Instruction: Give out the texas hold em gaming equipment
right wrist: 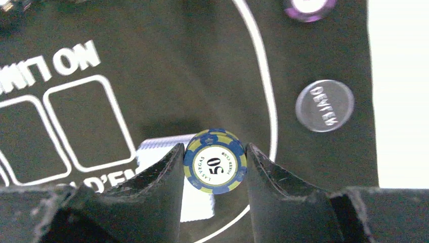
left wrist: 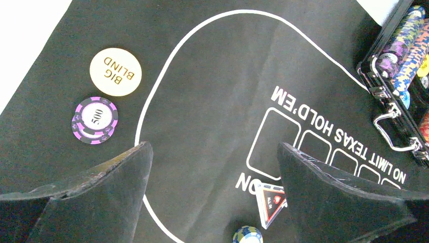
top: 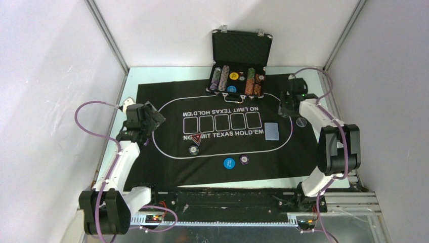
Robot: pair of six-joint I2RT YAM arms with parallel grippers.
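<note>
The right gripper (right wrist: 215, 152) is pinching a blue-and-yellow 50 chip (right wrist: 215, 161) near the dealer button (right wrist: 324, 105); lowering it flat before releasing seems wise. The left gripper (left wrist: 213, 147) is gaping, empty.

Enclosure: three plain white panels are set around the work area, a left wall (top: 45, 76), a back wall (top: 167, 25) and a right wall (top: 394, 71). They are joined at the far corners by slanted metal frame posts (top: 108, 38).

Table (top: 167, 73): a pale, faintly glossy top is seen, exposed along the far edge and both sides.

Covering: most of the top is overlaid by a black felt mat (top: 167, 167), printed in white with an oval outline, a row of five boxes and "NO LIMIT TEXAS HOLD'EM" twice.

Near edge: a slotted aluminium rail (top: 354, 202) is fixed across the front.

Light: even, diffuse illumination is given; only soft shadows are cast.
</note>
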